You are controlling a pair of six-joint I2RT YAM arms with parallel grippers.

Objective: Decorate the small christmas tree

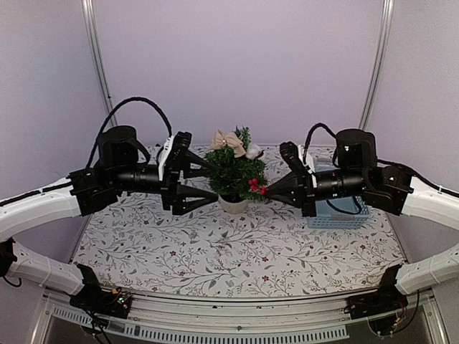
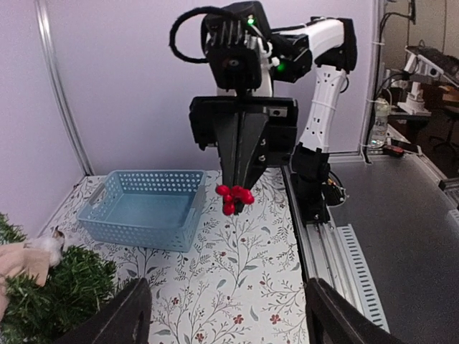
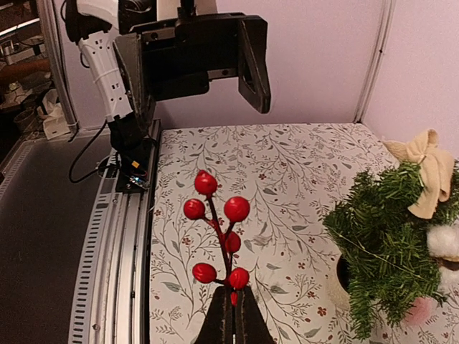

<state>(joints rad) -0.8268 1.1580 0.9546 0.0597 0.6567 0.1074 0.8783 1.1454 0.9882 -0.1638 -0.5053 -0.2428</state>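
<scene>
White pot [image 1: 233,206] holding christmas tree [image 1: 233,170], blue basket [image 2: 136,229]

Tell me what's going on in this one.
The right gripper is shut on a red berry sprig and holds it close beside the small christmas tree, which already carries a beige bow. The left gripper is open at the tree's other side, holding nothing.
</scene>
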